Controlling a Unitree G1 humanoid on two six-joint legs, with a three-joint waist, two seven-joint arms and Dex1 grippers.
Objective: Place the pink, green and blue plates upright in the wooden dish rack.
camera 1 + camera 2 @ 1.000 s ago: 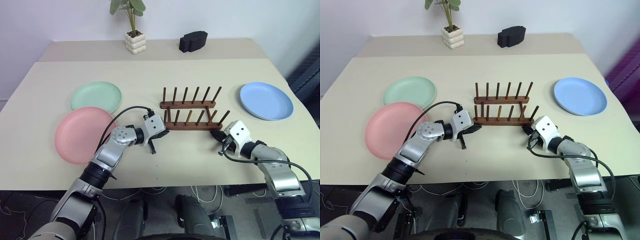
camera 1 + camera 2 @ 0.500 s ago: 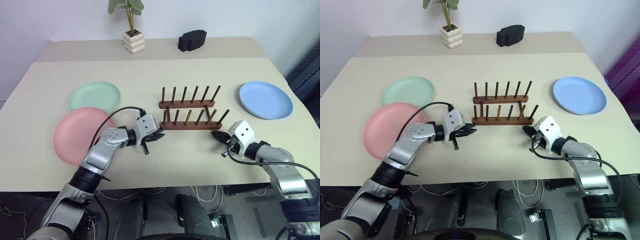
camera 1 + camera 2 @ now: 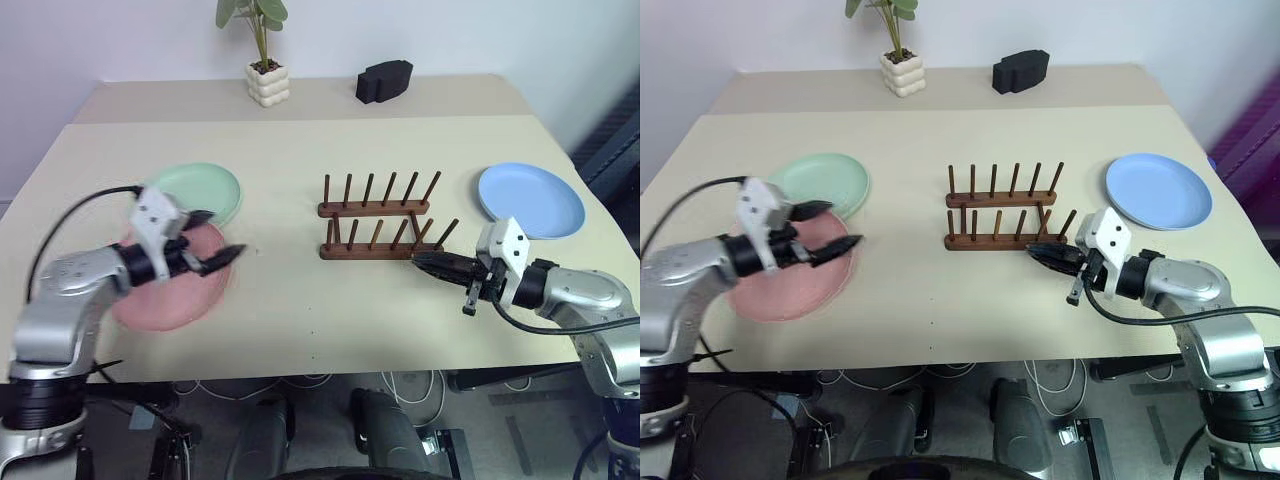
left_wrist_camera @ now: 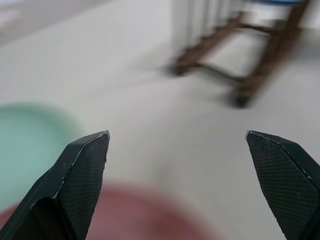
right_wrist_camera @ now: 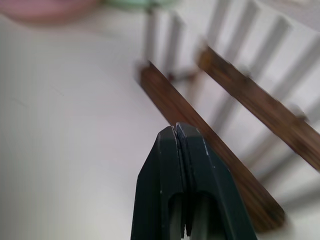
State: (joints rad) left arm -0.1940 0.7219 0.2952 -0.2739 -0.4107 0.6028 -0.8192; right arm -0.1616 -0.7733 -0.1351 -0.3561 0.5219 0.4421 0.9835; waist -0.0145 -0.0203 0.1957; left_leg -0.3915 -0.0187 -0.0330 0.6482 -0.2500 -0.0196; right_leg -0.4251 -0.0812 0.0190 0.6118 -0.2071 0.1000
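Wooden dish rack (image 3: pixel 378 218) empty mid-table, left fingers (image 3: pixel 228 253) apart over pink plate (image 3: pixel 165 292), right fingers (image 3: pixel 428 262) together beside rack end.

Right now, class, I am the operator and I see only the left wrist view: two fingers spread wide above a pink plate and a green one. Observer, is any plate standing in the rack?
Observer: No. The rack holds nothing, and all its pegs stand free.
Operator: Where is the blue plate?
Observer: The blue plate lies flat on the table, to the right of the rack.
Operator: And the other end effector?
Observer: The right end effector has its fingers together and holds nothing. It points at the rack's right front corner, close beside it.
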